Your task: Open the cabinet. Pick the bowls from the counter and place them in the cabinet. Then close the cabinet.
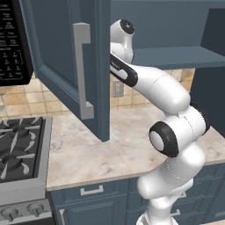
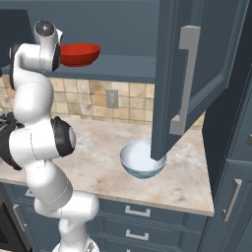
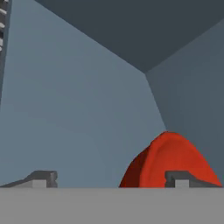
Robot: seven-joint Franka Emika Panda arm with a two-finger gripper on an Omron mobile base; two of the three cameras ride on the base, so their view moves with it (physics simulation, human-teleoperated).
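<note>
The cabinet point(image 2: 128, 69) stands open, with its left door point(image 1: 66, 57) and right door point(image 2: 197, 74) swung out over the counter point(image 2: 98, 147). The red bowl point(image 2: 78, 54) rests on the cabinet's shelf point(image 1: 176, 57). My arm reaches up into the cabinet, with the hand right beside that bowl. In the hand view my gripper point(image 3: 111, 179) is open, its fingertips point(image 3: 43, 178) far apart, and the red bowl point(image 3: 168, 159) sits low by the right tip, not pinched. The white bowl point(image 2: 142, 160) with a blue outside stands on the counter, partly behind the right door's lower corner.
A black gas stove point(image 1: 17, 145) adjoins the counter point(image 1: 88, 149) on the left, with a black microwave point(image 1: 11, 48) above it. A wall outlet point(image 2: 112, 98) sits in the tiled backsplash. Blue base drawers point(image 2: 138, 211) run under the counter. The open doors' lower corners hang low over the counter.
</note>
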